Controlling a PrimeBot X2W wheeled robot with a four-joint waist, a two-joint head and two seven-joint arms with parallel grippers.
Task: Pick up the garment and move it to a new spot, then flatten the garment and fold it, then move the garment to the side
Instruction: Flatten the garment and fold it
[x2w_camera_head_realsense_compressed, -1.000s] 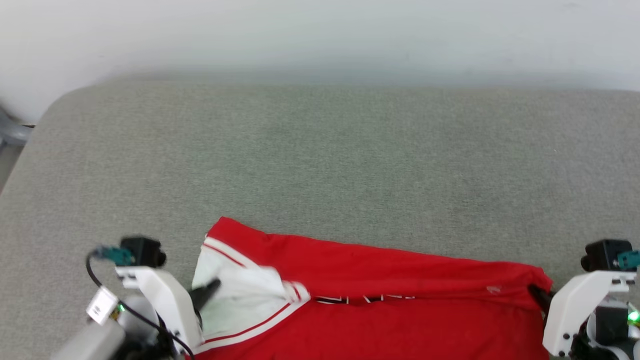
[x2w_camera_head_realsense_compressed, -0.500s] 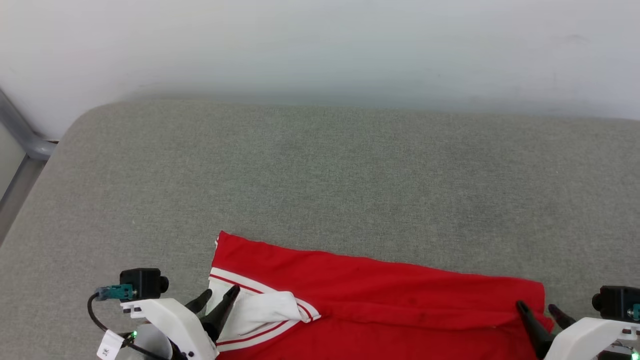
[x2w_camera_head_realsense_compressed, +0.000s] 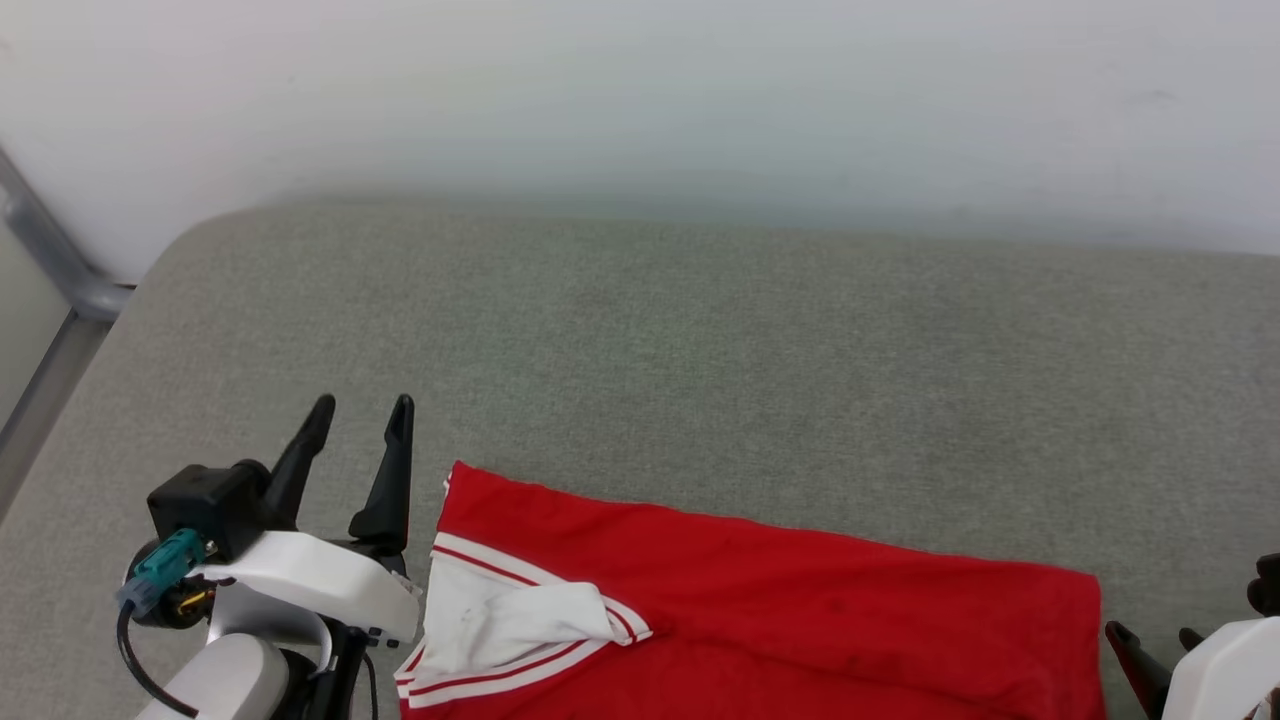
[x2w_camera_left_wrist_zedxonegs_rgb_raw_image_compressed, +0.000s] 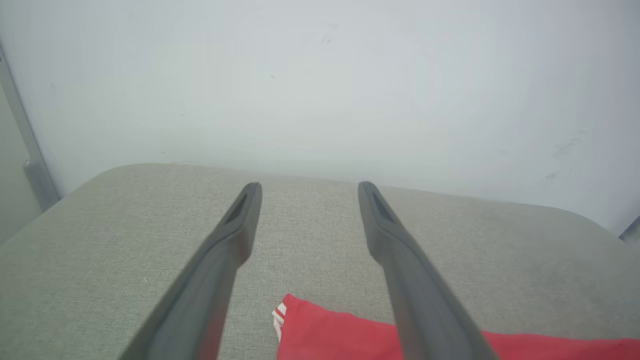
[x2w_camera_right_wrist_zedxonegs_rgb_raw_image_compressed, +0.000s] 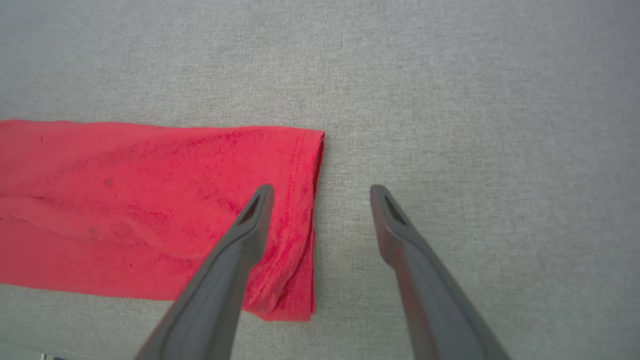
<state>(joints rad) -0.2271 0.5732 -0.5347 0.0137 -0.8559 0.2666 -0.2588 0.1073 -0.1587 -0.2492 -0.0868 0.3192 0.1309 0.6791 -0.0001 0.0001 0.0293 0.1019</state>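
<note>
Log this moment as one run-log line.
garment: folded, lying on grey surface | left jaws: open, empty, by garment's left end | right jaws: open, empty, by garment's right end

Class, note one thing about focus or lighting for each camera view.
Head view: soft even light, no glare, wall hazy. Left wrist view: left end effector blurs toward the bottom edge. Right wrist view: garment stitching sharp, right end effector softer.
</note>
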